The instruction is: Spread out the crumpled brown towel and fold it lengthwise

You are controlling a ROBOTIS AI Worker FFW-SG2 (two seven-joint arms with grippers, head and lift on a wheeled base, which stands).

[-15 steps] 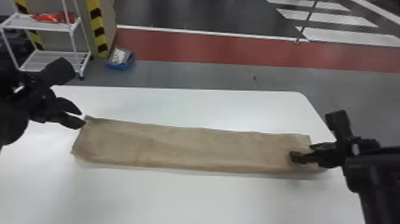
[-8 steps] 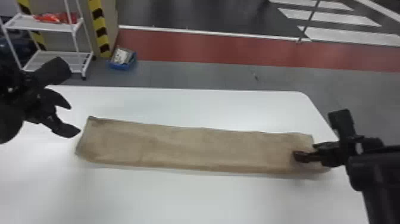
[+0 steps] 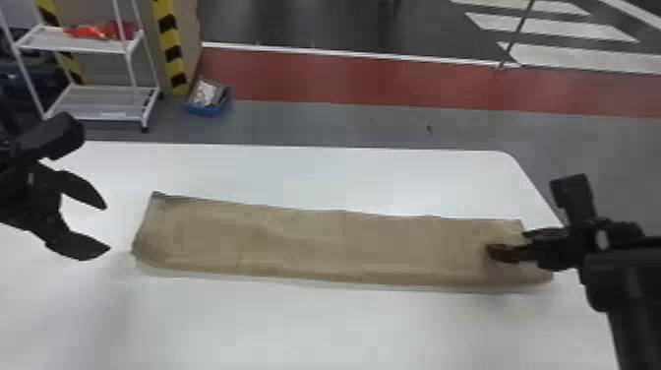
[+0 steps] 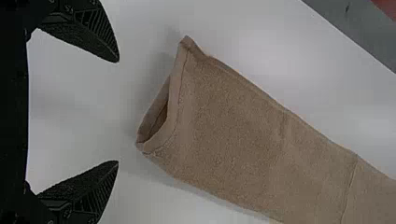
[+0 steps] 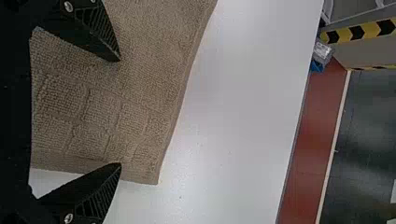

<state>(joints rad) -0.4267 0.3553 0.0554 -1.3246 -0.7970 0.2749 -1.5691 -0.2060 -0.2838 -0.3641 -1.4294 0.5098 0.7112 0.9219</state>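
Saw grey floor [image 3: 319,123] beyond the brown towel [image 3: 344,246], with a red strip [image 3: 344,78] farther off, then dark flooring past that, marked with white stripes [image 3: 580,29] out beyond the towel's right end. Noticed a white shelf rack [image 3: 103,103] on the floor, beyond the towel and off to its left, with something red-orange [image 3: 93,32] on the upper shelf. Made out, also beyond the towel's left end, a yellow-and-black striped post [image 3: 172,49] and a small blue bin [image 3: 209,109] holding pale things. Found a white table [image 3: 344,334] under the towel. Saw the towel itself laid across from left to right as a long, narrow strip, already doubled lengthwise, fairly smooth, with a soft, rounded edge on the near side. Spotted a gap between the layers at its left end and a grid-like weave near the hem at its right end. Found the left gripper [image 3: 107,228] just off the towel's left end, pointing toward it, fingers spread wide. Found the right gripper [image 3: 506,242] over the towel's right end, fingers also wide apart, one above the weave and the other across the short hem. Could not tell touching from hovering there.
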